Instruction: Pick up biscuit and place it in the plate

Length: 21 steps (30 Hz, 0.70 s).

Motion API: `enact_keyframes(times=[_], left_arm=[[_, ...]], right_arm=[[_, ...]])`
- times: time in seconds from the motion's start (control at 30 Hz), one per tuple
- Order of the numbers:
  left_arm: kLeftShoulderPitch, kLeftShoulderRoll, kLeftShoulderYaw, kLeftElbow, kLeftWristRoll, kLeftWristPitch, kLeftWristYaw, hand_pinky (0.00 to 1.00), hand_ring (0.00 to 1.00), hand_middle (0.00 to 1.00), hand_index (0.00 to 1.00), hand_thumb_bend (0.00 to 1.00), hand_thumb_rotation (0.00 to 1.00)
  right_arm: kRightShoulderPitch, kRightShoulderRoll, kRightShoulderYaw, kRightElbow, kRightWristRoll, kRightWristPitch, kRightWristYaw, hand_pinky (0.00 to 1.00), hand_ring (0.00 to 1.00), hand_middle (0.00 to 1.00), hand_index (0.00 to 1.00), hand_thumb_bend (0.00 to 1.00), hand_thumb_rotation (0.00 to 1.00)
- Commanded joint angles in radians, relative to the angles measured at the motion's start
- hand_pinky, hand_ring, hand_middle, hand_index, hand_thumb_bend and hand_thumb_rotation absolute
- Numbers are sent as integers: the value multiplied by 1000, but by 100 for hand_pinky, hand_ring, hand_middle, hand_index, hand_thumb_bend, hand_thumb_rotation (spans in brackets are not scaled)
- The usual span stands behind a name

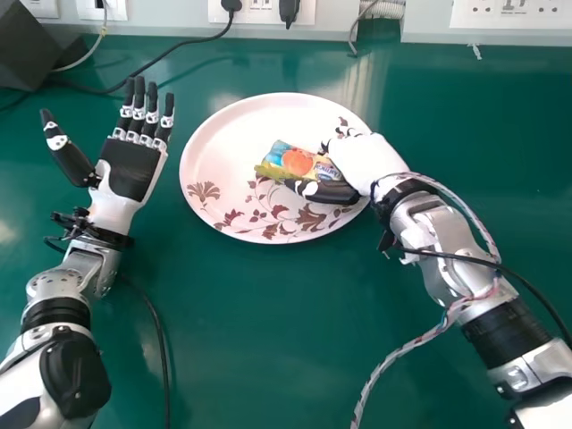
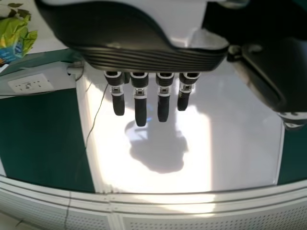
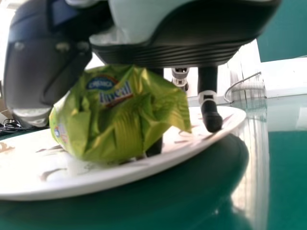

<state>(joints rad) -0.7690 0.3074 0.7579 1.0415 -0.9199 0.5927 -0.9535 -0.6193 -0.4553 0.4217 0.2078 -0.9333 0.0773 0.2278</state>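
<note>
In the head view, my right hand [image 1: 365,161] is over the right part of the floral plate [image 1: 222,134]. It holds the biscuit packet [image 1: 293,161] between thumb and fingers, above the plate's middle. In the right wrist view, the green packet [image 3: 117,117] lies between the thumb of my right hand [image 3: 43,67] and its fingers, low over the plate [image 3: 72,184]; whether it touches the plate I cannot tell. My left hand [image 1: 131,168] is left of the plate, palm up with straight fingers and nothing in it; the left wrist view shows its fingers [image 2: 140,108] extended.
A green table [image 1: 268,331] lies under both arms. Black cables [image 1: 156,73] run across its back left, near a dark box [image 1: 34,49]. Wall sockets [image 1: 509,12] line the back edge. A loose cable [image 1: 161,344] hangs beside my left forearm.
</note>
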Motion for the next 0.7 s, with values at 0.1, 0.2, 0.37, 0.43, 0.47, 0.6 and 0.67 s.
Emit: enact_keyframes(times=[0.1, 0.2, 0.37, 0.43, 0.47, 0.6, 0.67], left_arm=[[34, -7, -15, -23, 18, -23, -2, 92, 87, 94, 100, 100, 65], [40, -15, -20, -44, 21, -38, 9, 92, 88, 94, 100, 100, 64], [49, -27, -29, -67, 25, -62, 18, 94, 89, 96, 100, 100, 66], [51, -32, -30, -71, 24, -68, 17, 95, 89, 96, 100, 100, 66], [52, -34, -30, -74, 22, -68, 19, 95, 90, 96, 100, 100, 66], [58, -40, -32, -93, 20, -67, 25, 95, 90, 96, 100, 100, 67], [60, -39, -33, -97, 21, -65, 26, 95, 90, 96, 100, 100, 67]], right_arm=[[52, -12, 35, -7, 3, -5, 51, 54, 66, 78, 61, 92, 44], [60, -14, 25, -35, 14, 0, 52, 55, 67, 78, 62, 97, 48], [68, -23, 13, -86, 13, 13, 80, 59, 71, 80, 64, 100, 62], [70, -26, 9, -112, 7, 22, 89, 61, 74, 81, 66, 100, 65], [72, -27, 7, -124, 5, 26, 93, 62, 75, 81, 66, 100, 65], [79, -30, -3, -158, 3, 28, 88, 65, 77, 82, 68, 100, 68], [81, -31, -8, -170, 3, 26, 84, 66, 78, 83, 69, 100, 70]])
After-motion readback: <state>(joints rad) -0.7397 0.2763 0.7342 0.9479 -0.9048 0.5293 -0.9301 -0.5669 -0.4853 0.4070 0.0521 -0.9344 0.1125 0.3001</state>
